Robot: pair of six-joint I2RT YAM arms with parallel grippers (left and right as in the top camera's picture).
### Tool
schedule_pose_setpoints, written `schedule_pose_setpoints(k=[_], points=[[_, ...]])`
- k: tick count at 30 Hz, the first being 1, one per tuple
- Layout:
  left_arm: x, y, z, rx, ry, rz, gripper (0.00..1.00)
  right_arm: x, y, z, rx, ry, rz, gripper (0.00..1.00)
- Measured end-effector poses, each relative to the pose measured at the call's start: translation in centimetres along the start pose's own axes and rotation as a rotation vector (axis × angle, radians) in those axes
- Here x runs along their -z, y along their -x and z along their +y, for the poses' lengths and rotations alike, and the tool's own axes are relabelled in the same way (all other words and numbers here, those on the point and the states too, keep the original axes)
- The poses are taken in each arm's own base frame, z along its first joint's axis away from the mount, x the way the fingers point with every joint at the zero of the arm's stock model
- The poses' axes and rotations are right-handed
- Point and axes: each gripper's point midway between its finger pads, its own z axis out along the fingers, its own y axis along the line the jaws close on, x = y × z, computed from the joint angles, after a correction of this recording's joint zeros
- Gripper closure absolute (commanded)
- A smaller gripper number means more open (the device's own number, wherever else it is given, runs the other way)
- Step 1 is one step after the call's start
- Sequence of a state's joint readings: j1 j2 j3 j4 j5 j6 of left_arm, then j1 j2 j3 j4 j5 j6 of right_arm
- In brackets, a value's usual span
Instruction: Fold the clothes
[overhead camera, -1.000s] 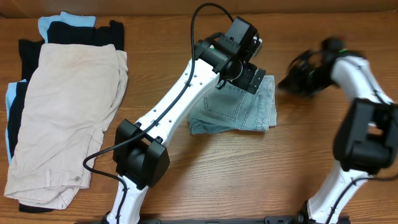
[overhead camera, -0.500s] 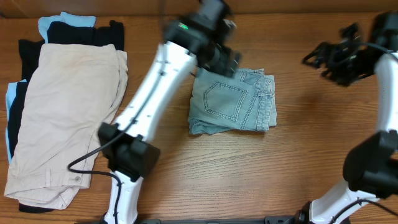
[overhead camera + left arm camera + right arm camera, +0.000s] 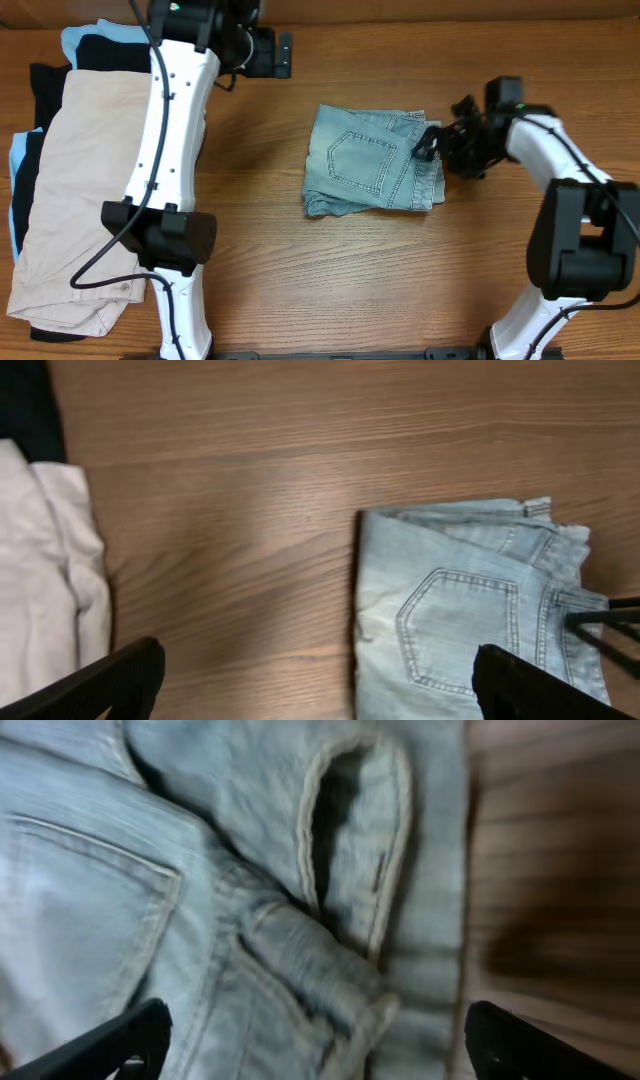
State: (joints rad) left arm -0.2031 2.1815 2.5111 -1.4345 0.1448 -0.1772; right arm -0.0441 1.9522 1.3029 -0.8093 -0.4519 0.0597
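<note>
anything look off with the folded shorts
The shorts are folded but untidy: at the edge by the right gripper the layers don't line up, and a stitched loop of denim gapes open.

Laundry pile on the left side of a wood table

Big beige shorts [image 3: 100, 190] sit on top of the stack, spread flat, running from the far side of the table down toward the near edge. Black garments [image 3: 120, 50] poke out from underneath along the far and left edges. A pale-blue garment [image 3: 85, 35] peeks out at the far corner, with another sliver on the left. The wooden table [image 3: 400, 290] is warm brown with visible grain. The left wrist view catches the pile's edge too: pale cloth with black above it.
</note>
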Motion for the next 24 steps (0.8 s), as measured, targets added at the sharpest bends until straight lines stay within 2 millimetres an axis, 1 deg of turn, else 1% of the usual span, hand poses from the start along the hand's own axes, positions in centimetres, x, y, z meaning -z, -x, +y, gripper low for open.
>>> schedule_pose_setpoints(k=[2,3,4,6,7,9,11,12,13,16,20,22,23,24], points=[[0.0,-0.2,0.3,0.006,0.004,0.01,0.0,-1.3,-0.4,-0.2,0.001,-0.022,-0.009,0.08],[0.0,-0.3,0.3,0.007,0.006,0.014,0.0,-1.7,-0.4,-0.2,0.005,-0.029,-0.021,0.1],[0.0,-0.4,0.4,0.007,0.009,0.016,0.0,-1.7,0.0,-0.1,0.012,-0.037,-0.049,0.12],[0.0,-0.5,0.5,0.008,0.016,0.019,0.0,-2.0,0.4,-0.1,0.014,-0.042,-0.08,0.2],[0.0,-0.5,0.5,0.007,0.019,0.021,0.0,-2.1,0.6,-0.2,0.017,-0.045,-0.093,0.27],[0.0,-0.5,0.5,0.006,0.025,0.021,0.0,-2.3,0.8,-0.1,0.027,-0.047,-0.111,0.49],[0.0,-0.5,0.6,0.006,0.029,0.021,0.0,-2.7,0.9,-0.1,0.03,-0.047,-0.127,0.78],[0.0,-0.5,0.6,0.005,0.031,0.02,0.0,-2.9,1.0,0.1,0.028,-0.037,-0.134,0.89],[0.0,-0.5,0.7,0.005,0.032,0.02,0.0,-3.0,1.2,0.5,0.032,-0.023,-0.144,0.96],[0.0,-0.5,0.7,0.005,0.035,0.019,0.0,-3.1,2.7,2.0,0.039,0.04,-0.208,0.96],[0.0,-0.5,0.7,0.005,0.035,0.02,0.0,-2.6,5.7,4.4,0.019,0.144,-0.335,0.96],[0.0,-0.5,0.7,0.005,0.035,0.02,0.0,-1.7,7.6,5.2,-0.008,0.196,-0.41,0.96],[0.0,-0.5,0.7,0.005,0.035,0.02,0.0,-1.1,8.6,5.3,-0.03,0.221,-0.446,0.96],[0.0,-0.5,0.7,0.005,0.035,0.02,0.0,0.0,9.8,5.0,-0.071,0.248,-0.493,0.96]])
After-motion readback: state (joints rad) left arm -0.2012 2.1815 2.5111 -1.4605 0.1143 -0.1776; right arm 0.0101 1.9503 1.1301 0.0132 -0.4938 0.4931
